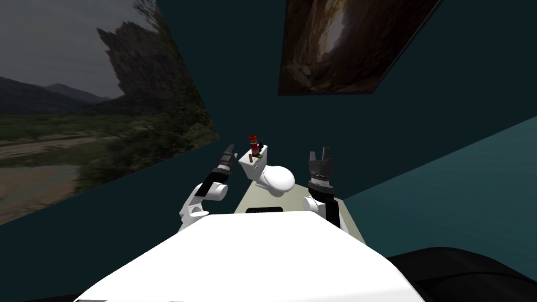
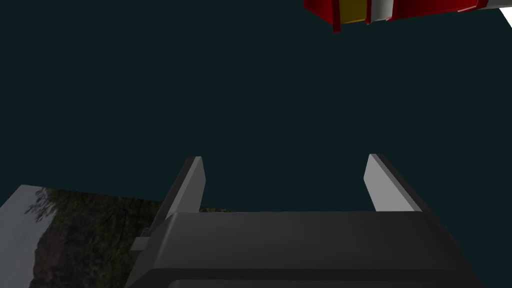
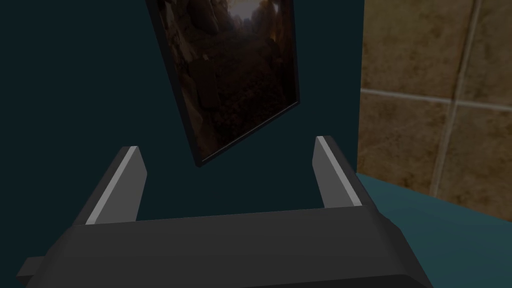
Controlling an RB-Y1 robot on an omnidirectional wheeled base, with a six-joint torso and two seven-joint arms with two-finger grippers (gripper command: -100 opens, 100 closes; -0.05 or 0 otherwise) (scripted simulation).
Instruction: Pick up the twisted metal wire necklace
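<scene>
One toilet [image 1: 278, 178] is noted in the head view. It is plain white and smooth, with a rounded, closed lid and a box-shaped tank [image 1: 255, 166] with a flat top. Several small items are seen standing on the tank top. One is a red cylindrical container [image 1: 253, 142], upright, with pale bands. One short brown piece [image 1: 250, 156] and one small green piece [image 1: 259, 155] lie just beside its base. The wire necklace is not made out with certainty: the items on the tank top are too small to be told apart, and no twisted wire form can be resolved among them.

The left gripper [image 1: 229, 149] is held just beside the tank, on its left and at about the height of its top. Its two thin grey blades are seen well parted in the left wrist view, with nothing between them [image 2: 285, 158]. In that view the red container [image 2: 400, 10] is seen beyond the fingertips, banded in yellow and white, apart from both blades.

The right gripper [image 1: 320, 153] is raised to the right of the toilet. Its two blades are likewise spread, and nothing is held [image 3: 226, 144].

The toilet is seen standing on a pale beige floor strip [image 1: 246, 202]. The walls [image 1: 236, 78] are recorded as dark teal, flat and matt. Two pictures are counted: one large landscape mural [image 1: 94, 105] on the left wall and one dark-framed picture of rock [image 1: 346, 42] on the wall behind the toilet.
</scene>
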